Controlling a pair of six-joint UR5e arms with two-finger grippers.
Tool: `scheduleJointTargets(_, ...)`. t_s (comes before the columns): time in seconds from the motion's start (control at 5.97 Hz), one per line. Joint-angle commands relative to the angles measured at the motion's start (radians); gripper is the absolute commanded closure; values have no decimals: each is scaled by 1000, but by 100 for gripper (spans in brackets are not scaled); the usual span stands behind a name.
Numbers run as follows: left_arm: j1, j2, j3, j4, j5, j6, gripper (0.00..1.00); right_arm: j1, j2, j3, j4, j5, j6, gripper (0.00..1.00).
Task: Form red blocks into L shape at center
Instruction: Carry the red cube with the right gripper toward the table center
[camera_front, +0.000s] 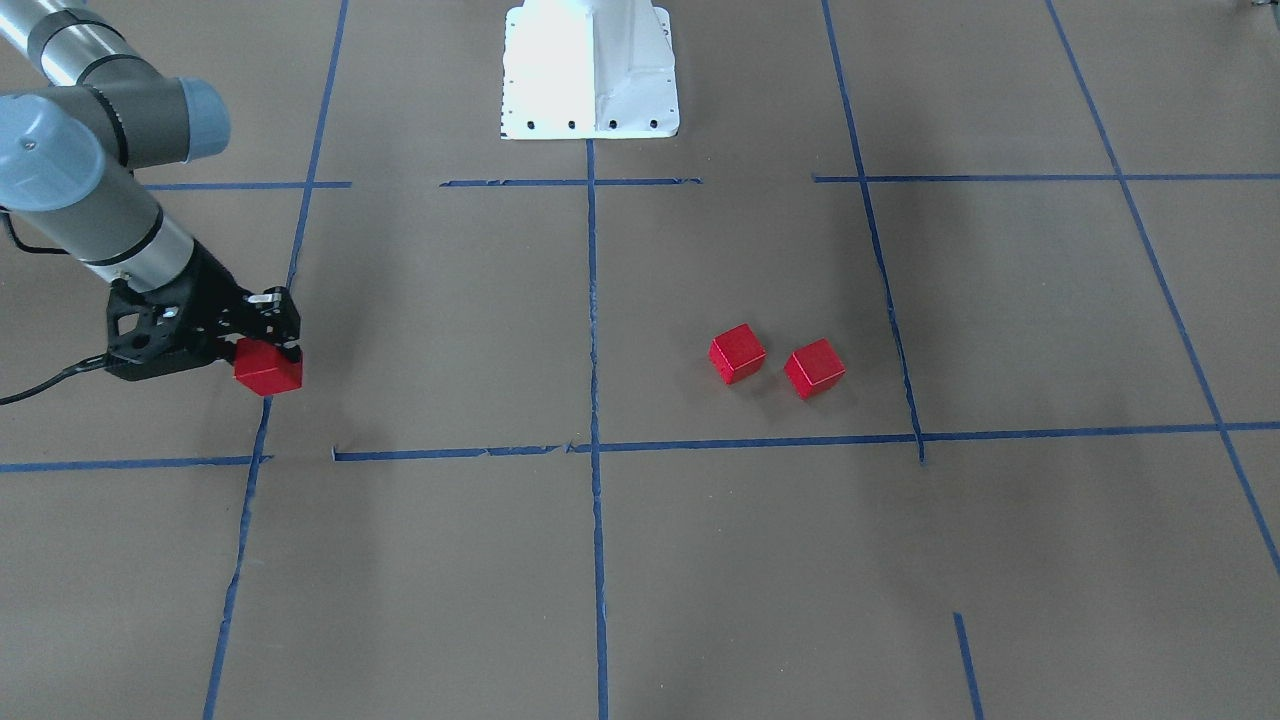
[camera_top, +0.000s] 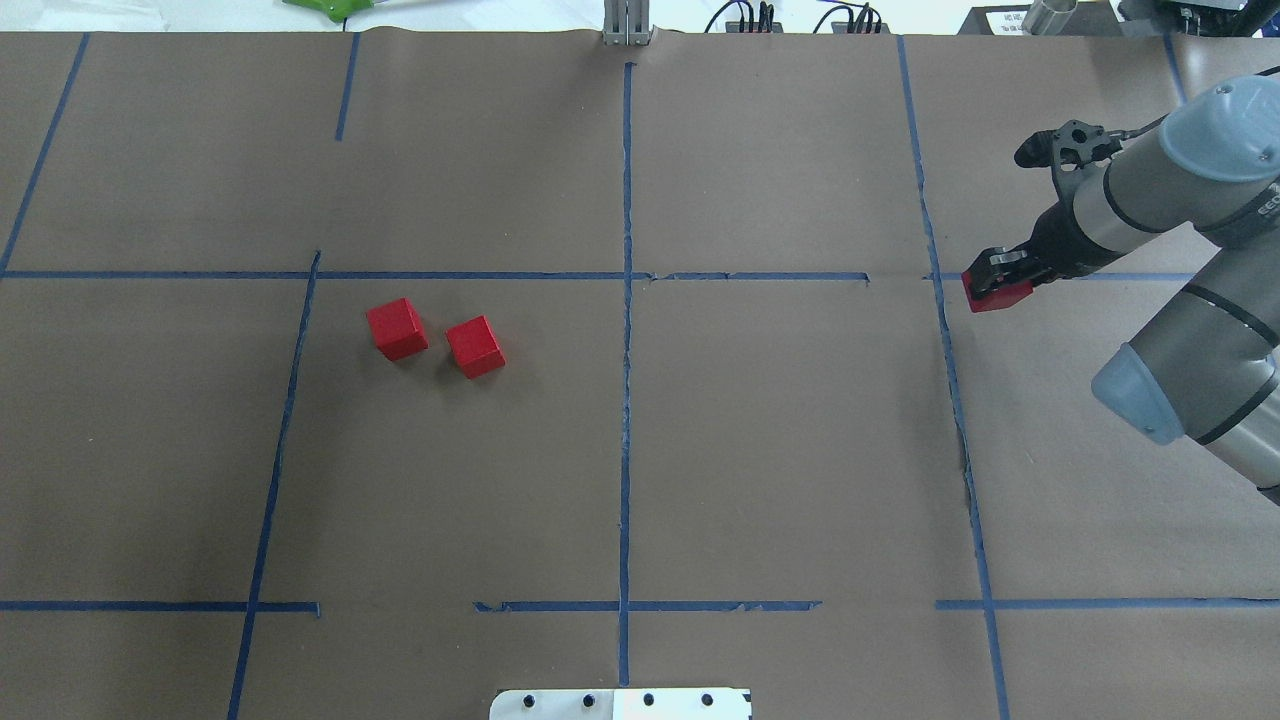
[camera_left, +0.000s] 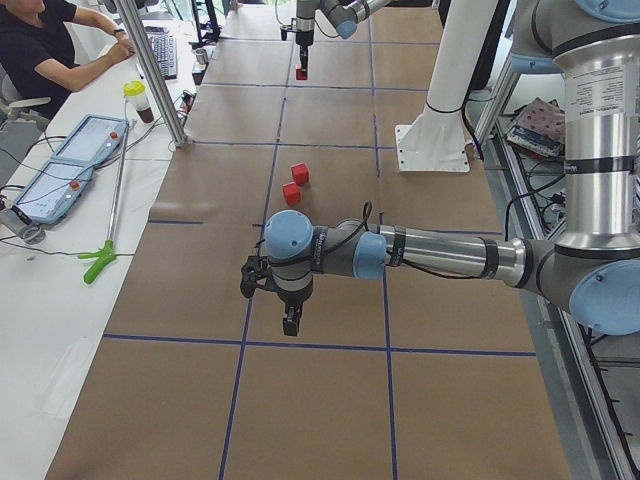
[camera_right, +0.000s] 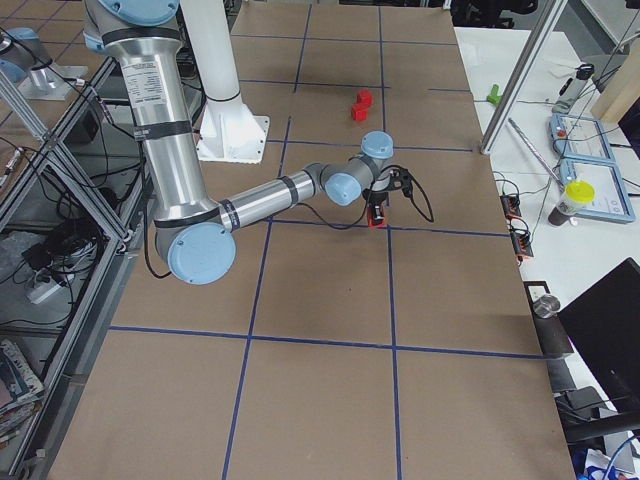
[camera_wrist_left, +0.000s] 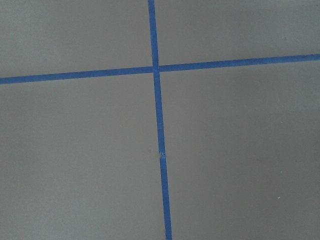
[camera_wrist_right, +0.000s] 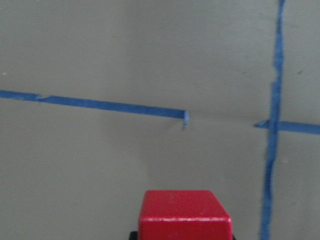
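Two red blocks (camera_top: 397, 329) (camera_top: 475, 346) lie close together on the brown paper, left of the center's vertical blue tape line (camera_top: 626, 420). They also show in the front view (camera_front: 737, 352) (camera_front: 814, 368). My right gripper (camera_top: 995, 282) is shut on the third red block (camera_top: 997, 297) at a tape crossing far to the right. The right wrist view shows this block (camera_wrist_right: 185, 215) at its bottom edge. It is held clear of the paper. My left gripper (camera_left: 290, 322) shows only in the exterior left view, pointing down over the table's left end; I cannot tell its state.
The white robot base (camera_front: 590, 70) stands at the table's near edge. An operator (camera_left: 45, 50) sits at a side bench with a teach pendant (camera_left: 65, 165), a green tool (camera_left: 100, 262) and a metal pole (camera_left: 155, 70).
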Motion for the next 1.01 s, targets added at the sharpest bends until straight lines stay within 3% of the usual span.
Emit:
scheduleJointTargets(0.0,-1,0,-6,-3,-1,1,0,-151,105,27,-1,-5,269,100)
scheduleJointTargets(0.17,0,0,-9,-4,-3,1,0,-253,171,19,-3,-104,414,100)
scheduleJointTargets(0.34,0,0,-9,-4,-3,1,0,-327,229,15,-67,-183,445,100)
scheduleJointTargets(0.5,-1,0,-10,-3,-4,-1,0,-362,323,13,-222,-188,456,100)
scheduleJointTargets(0.84,-1,0,-10,-3,-5,-1,0,-409,413,-71,-277,-257,483,100)
